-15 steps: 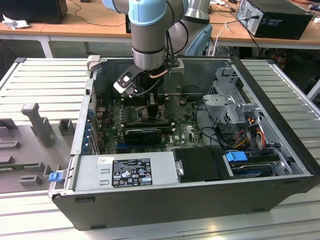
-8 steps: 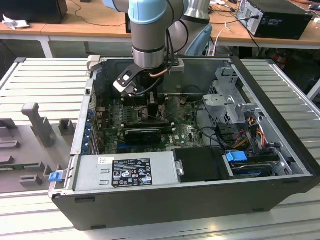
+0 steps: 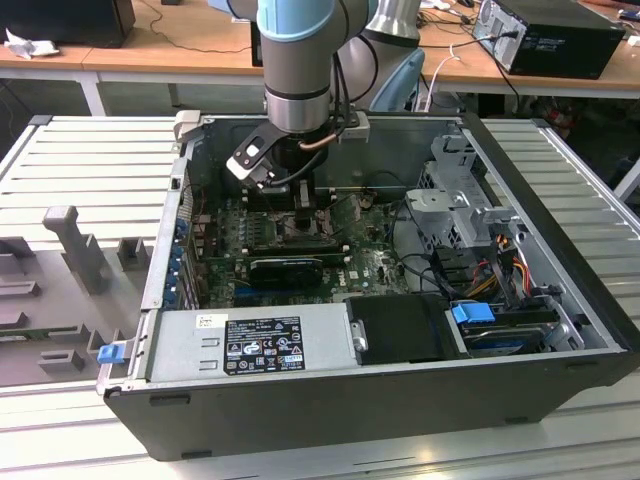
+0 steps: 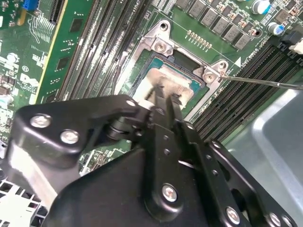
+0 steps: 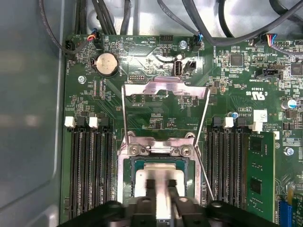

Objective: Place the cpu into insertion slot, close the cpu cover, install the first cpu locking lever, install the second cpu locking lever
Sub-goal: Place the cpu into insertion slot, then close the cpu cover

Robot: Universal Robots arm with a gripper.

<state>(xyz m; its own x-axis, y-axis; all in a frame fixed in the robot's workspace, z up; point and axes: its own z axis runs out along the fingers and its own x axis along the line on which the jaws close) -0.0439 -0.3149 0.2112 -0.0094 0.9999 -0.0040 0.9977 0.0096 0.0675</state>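
Fingers (image 5: 150,188) narrow with a slight gap, tips over the cpu (image 5: 142,180), chip inside the insertion slot (image 5: 127,175) rim, cpu cover (image 5: 163,88) raised, memory slots (image 5: 90,165) flanking closely.

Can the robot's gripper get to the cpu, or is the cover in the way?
Likely yes. The cpu cover is flipped open, off the insertion slot, so nothing covers the cpu, and the gripper sits right at its top.
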